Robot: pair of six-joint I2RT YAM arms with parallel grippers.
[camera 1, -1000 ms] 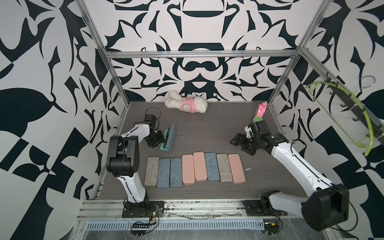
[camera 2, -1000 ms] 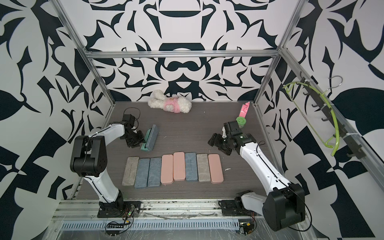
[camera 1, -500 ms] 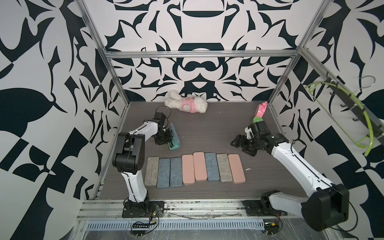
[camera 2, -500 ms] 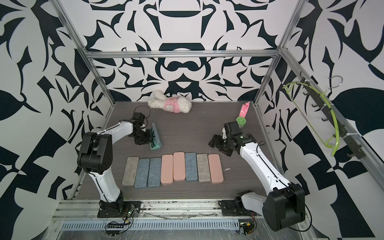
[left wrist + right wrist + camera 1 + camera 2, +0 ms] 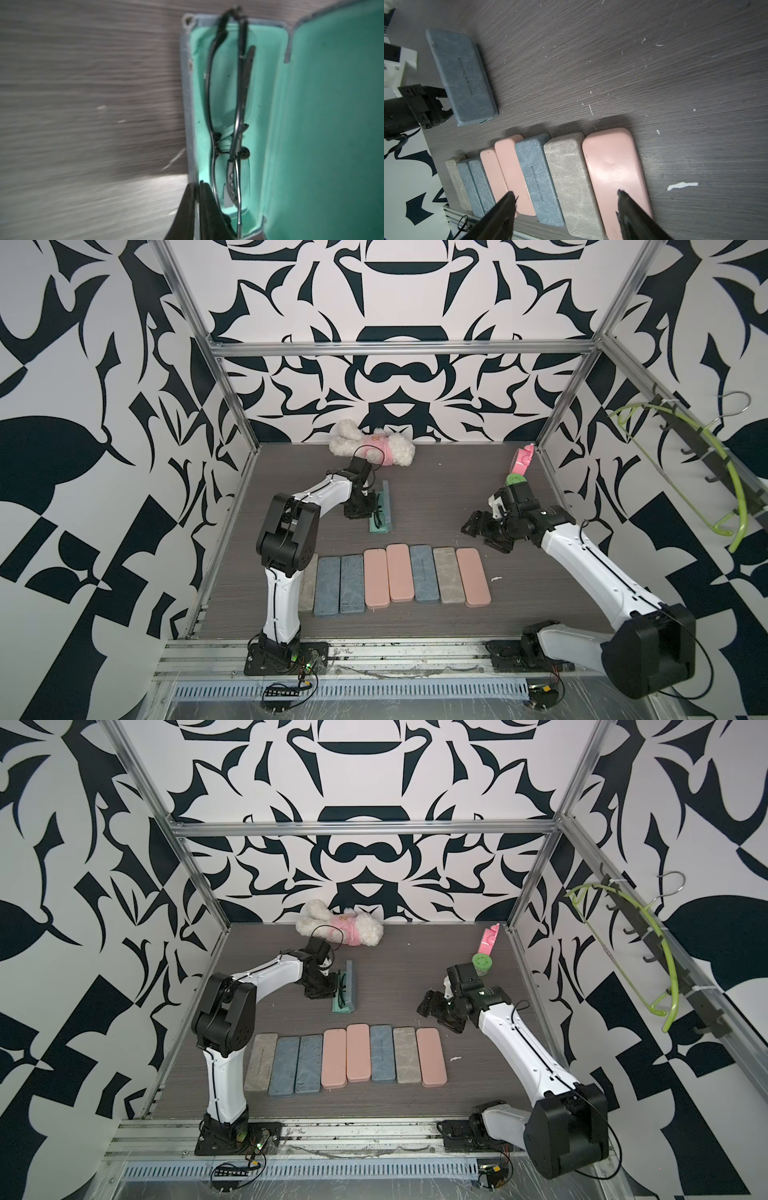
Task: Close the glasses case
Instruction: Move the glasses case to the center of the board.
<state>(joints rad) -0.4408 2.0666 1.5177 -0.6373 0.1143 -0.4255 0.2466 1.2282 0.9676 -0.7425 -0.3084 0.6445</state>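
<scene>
Now: open blue-grey glasses case [image 5: 380, 514], mint lining, lid upright, centre-left of frame on dark wood-grain worktop [image 5: 436, 497]. Left tool [image 5: 196, 187] closed at its rim. Right tool [image 5: 484, 536] open, empty, right of centre; bare worktop between.

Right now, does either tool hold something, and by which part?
The right tool is open and holds nothing. The left tool is shut at the rim of the open case; whether it pinches that rim cannot be told.
</scene>
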